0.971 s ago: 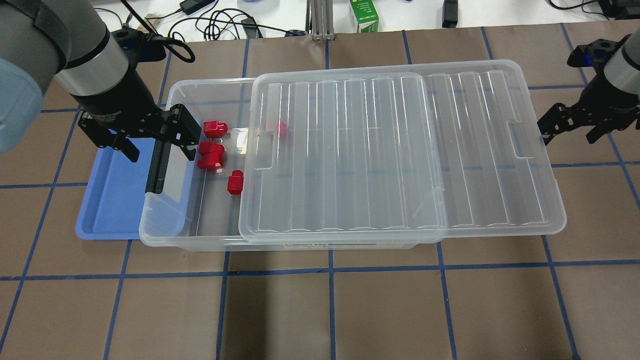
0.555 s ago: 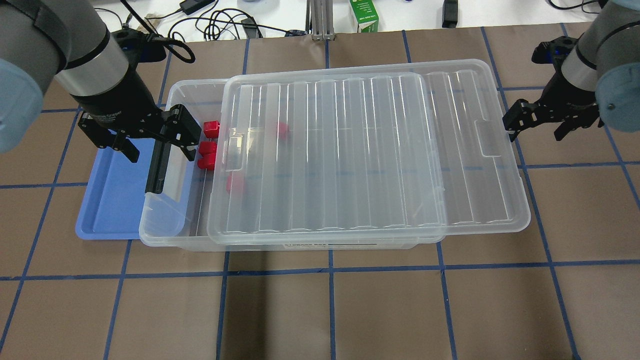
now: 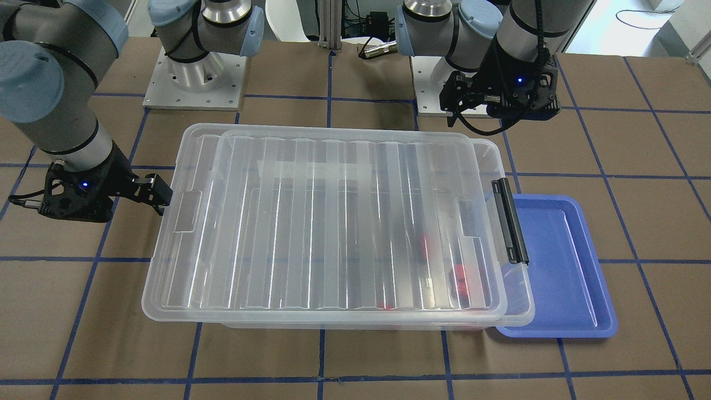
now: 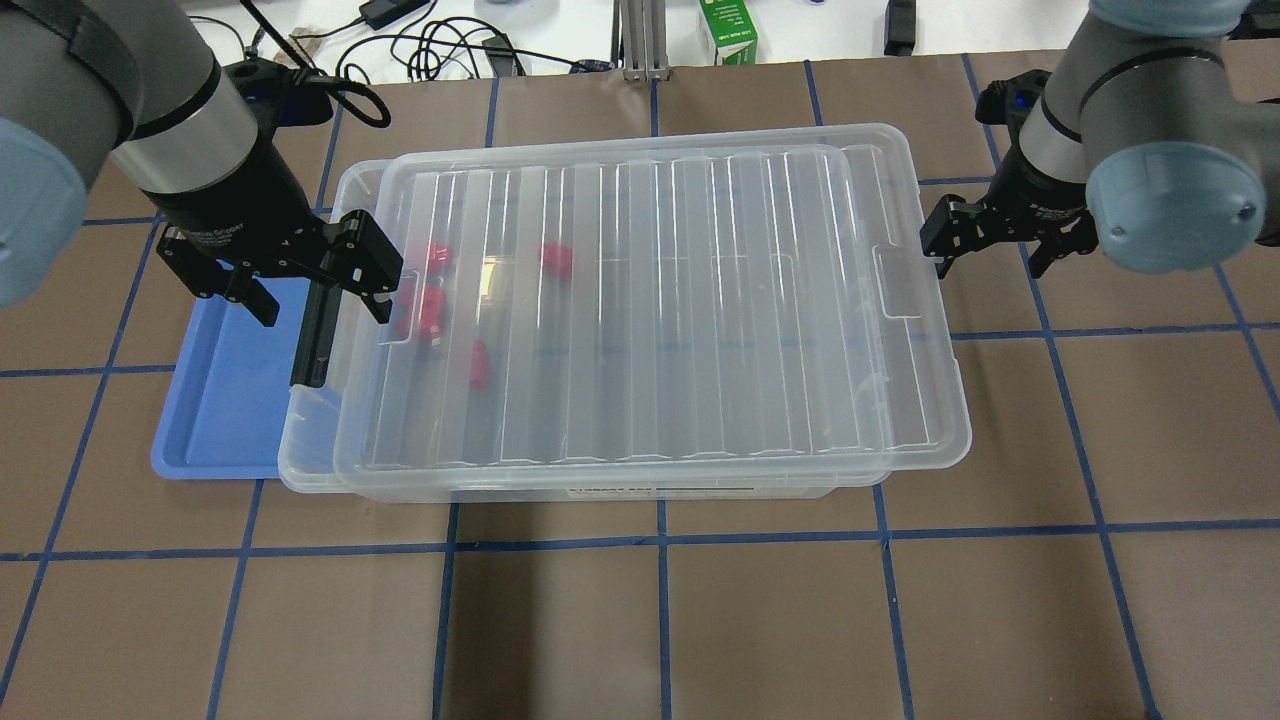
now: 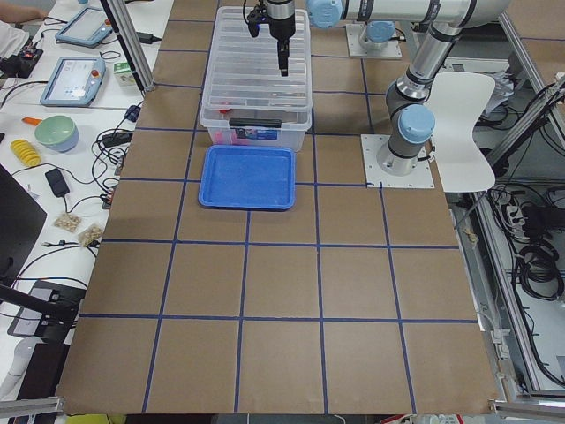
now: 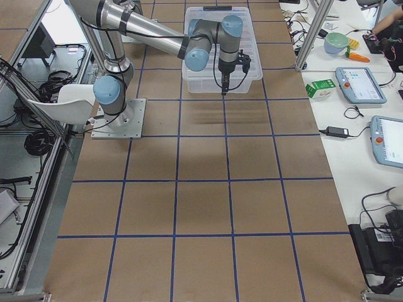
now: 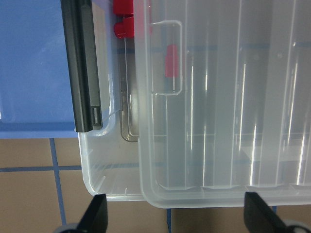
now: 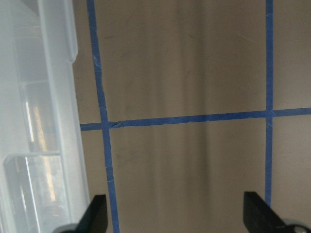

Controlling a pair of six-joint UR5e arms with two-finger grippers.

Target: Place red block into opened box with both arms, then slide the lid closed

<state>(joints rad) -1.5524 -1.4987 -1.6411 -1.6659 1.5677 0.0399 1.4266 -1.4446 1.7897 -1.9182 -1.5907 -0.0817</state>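
Observation:
The clear box (image 4: 312, 446) lies mid-table with the ribbed lid (image 4: 650, 300) over most of it. A narrow strip by the black bar clip (image 4: 315, 325) stays uncovered, and the lid overhangs the box's right end. Several red blocks (image 4: 480, 362) lie inside near the left end, blurred through the lid; two show in the left wrist view (image 7: 124, 26). My left gripper (image 4: 310, 285) hangs open over the clip end, holding nothing. My right gripper (image 4: 992, 245) is open, with one finger (image 3: 155, 191) against the lid's right edge beside the notch.
A blue tray (image 4: 220, 400) lies beside the box's left end. A green carton (image 4: 728, 30) and cables (image 4: 440, 45) sit past the table's back edge. Brown table with blue tape lines surrounds the box.
The lid has slid left across the box and now covers the red blocks. My right gripper moved left with it, staying at its right edge. The left arm has not moved.

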